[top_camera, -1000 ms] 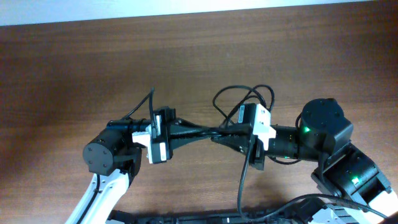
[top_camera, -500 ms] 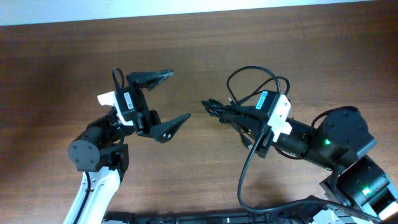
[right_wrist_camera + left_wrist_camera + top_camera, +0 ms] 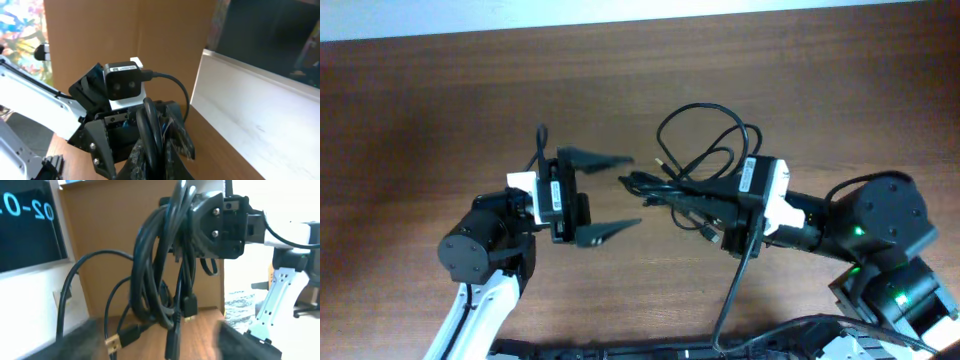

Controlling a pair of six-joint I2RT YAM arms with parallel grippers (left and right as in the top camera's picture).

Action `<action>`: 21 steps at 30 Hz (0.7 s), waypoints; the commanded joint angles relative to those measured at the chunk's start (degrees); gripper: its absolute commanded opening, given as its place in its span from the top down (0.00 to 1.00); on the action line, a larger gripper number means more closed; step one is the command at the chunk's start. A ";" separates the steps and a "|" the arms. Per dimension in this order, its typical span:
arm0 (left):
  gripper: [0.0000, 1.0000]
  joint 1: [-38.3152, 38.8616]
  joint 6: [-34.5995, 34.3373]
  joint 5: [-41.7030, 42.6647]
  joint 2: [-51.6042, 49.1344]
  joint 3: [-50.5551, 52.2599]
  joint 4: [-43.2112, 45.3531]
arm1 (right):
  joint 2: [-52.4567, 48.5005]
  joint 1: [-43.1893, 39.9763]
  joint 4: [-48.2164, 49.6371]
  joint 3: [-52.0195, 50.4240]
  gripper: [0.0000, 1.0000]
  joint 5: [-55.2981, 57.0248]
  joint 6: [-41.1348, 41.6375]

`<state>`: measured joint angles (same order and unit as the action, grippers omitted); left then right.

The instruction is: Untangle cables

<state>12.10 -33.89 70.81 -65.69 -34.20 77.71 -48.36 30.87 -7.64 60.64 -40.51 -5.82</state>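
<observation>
The cables (image 3: 672, 188) are a bundle of thin black cords lifted off the table, with loose loops (image 3: 710, 128) behind it. My right gripper (image 3: 665, 200) is shut on the bundle. In the right wrist view the cords (image 3: 150, 127) run between its dark fingers (image 3: 172, 145). My left gripper (image 3: 636, 191) stands open just left of the bundle, one finger on each side of its end, touching nothing. The left wrist view shows the bundle (image 3: 160, 280) hanging from the right gripper (image 3: 220, 225), a gold USB plug (image 3: 114, 342) dangling low, and the left fingers (image 3: 245, 340) as blurred shapes at the bottom.
The brown wooden table (image 3: 440, 100) spreads around both arms. A thicker black robot wire (image 3: 732, 290) runs from the right wrist toward the near edge. A cardboard panel (image 3: 100, 30) and a white board (image 3: 250, 100) stand beyond the table.
My left gripper let go of the bundle, swung away to the left with its jaws wide, and has come back beside the bundle's end. The right gripper kept hold of the cables and shifted slightly.
</observation>
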 commanded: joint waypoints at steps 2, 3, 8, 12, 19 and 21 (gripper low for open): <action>0.43 0.28 0.50 -1.62 0.55 -0.79 0.28 | -1.68 -0.15 1.95 0.98 0.96 -4.81 0.31; 0.53 0.28 0.50 -1.81 0.55 -0.79 0.28 | -2.08 -0.15 1.97 0.98 0.96 -5.05 0.31; 0.83 0.28 0.50 -2.73 0.55 -0.79 0.28 | -2.64 -0.15 2.12 0.98 0.96 -5.44 0.31; 1.00 0.28 0.50 -3.19 0.55 -0.79 0.28 | -2.64 -0.15 2.10 0.98 0.96 -5.40 0.28; 1.00 -1.14 0.46 -6.14 0.55 -0.79 0.09 | -2.51 -0.22 -2.51 0.98 0.32 -2.73 0.15; 1.00 -2.69 0.00 -6.16 0.55 -0.79 -3.04 | -2.47 -0.20 -5.33 0.98 0.28 1.73 -3.10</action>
<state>11.20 -33.87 67.05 -65.67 -34.20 76.95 -51.33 30.89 -10.46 60.77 -43.83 -6.20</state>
